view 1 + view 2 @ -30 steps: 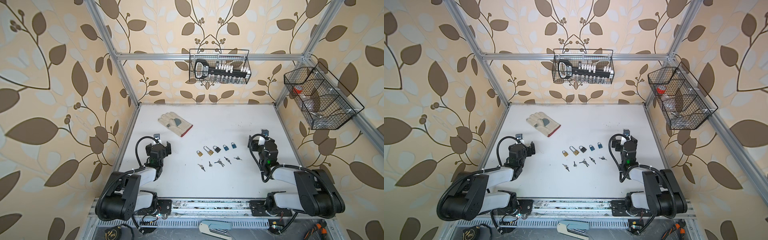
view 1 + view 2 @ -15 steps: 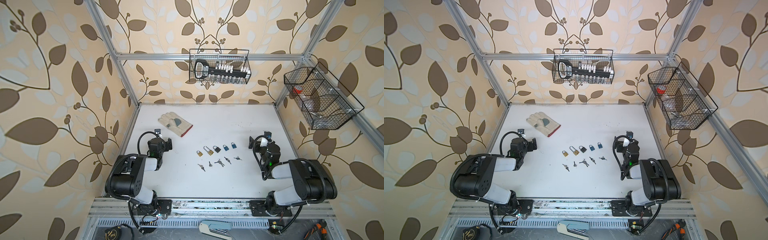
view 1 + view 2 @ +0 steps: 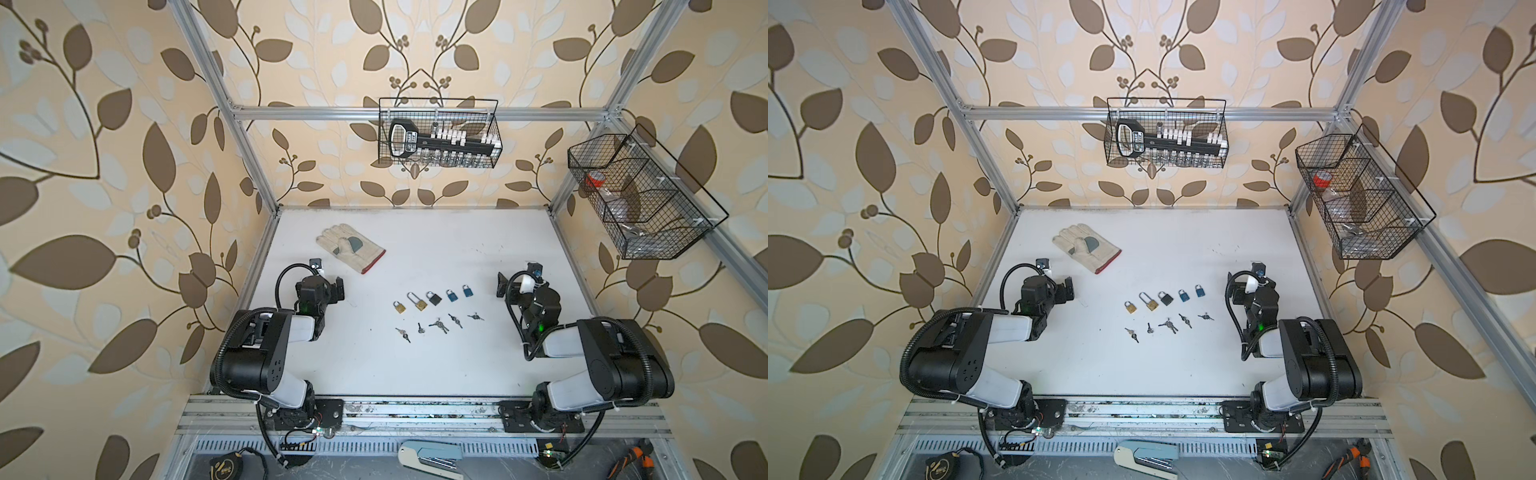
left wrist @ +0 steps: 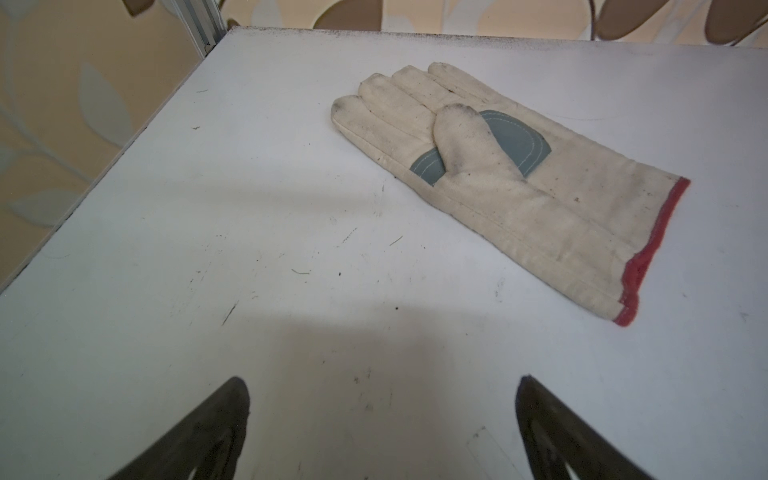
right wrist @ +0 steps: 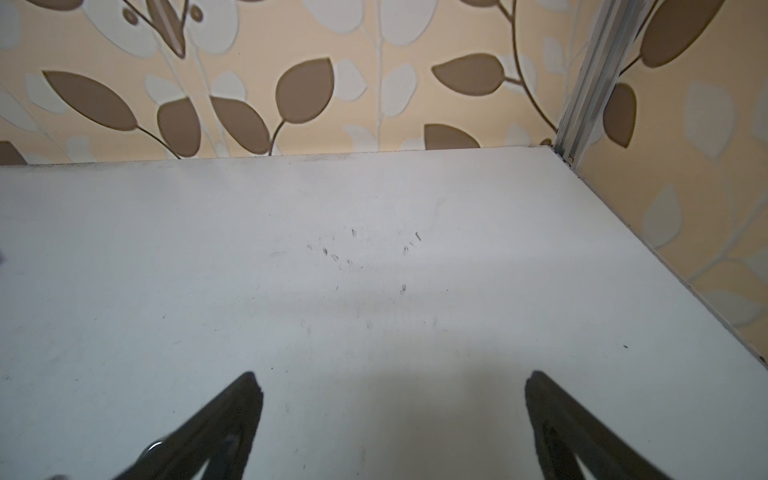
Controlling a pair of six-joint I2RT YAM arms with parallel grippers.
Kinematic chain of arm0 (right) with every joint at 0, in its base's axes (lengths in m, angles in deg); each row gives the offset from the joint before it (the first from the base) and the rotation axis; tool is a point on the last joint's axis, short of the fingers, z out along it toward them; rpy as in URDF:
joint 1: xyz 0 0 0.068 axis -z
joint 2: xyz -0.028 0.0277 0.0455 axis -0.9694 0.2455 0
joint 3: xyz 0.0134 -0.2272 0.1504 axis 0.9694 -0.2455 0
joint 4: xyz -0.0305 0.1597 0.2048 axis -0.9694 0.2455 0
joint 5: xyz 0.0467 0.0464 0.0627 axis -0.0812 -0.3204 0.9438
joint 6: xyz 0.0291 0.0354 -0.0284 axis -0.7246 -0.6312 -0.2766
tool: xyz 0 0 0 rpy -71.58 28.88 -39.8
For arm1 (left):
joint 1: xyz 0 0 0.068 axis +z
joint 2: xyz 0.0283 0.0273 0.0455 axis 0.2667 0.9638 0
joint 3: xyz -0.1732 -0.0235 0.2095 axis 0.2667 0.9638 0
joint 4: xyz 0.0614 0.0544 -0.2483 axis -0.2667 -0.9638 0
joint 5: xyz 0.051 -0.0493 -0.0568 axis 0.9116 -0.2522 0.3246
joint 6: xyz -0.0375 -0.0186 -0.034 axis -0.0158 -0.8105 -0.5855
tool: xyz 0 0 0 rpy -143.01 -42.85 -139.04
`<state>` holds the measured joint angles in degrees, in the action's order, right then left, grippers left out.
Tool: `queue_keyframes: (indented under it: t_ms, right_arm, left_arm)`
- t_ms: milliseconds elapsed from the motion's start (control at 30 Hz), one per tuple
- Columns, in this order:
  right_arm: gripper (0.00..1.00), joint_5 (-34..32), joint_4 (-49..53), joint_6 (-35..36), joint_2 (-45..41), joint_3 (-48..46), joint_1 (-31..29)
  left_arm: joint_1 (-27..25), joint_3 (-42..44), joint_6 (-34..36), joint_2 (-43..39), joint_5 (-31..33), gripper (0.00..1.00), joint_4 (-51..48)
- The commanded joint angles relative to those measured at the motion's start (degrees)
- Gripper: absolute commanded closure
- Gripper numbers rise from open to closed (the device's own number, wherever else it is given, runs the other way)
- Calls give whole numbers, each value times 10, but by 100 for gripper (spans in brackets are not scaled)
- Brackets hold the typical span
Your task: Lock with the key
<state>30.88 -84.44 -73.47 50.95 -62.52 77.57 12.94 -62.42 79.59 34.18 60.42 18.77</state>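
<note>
Left pincer (image 4: 382, 386) and right pincer (image 5: 390, 382) gape wide and empty, either side of the padlocks (image 3: 434, 298); advise gripping a key (image 3: 420, 328) by its bow, blade left free.

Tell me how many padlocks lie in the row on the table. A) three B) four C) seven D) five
D: the row of padlocks on the table holds two brass, one black and two blue, five in all.
</note>
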Motion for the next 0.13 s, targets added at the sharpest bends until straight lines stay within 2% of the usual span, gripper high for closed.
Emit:
queue_keyframes:
  t_ms: [0,100]
  right_arm:
    - [1,9,-14,-6,1,8,1]
    - [1,8,-14,-6,1,8,1]
  left_arm:
    - [5,-13,-1,-4,-13,1,4]
    - [5,-11,-1,-8,-13,1,6]
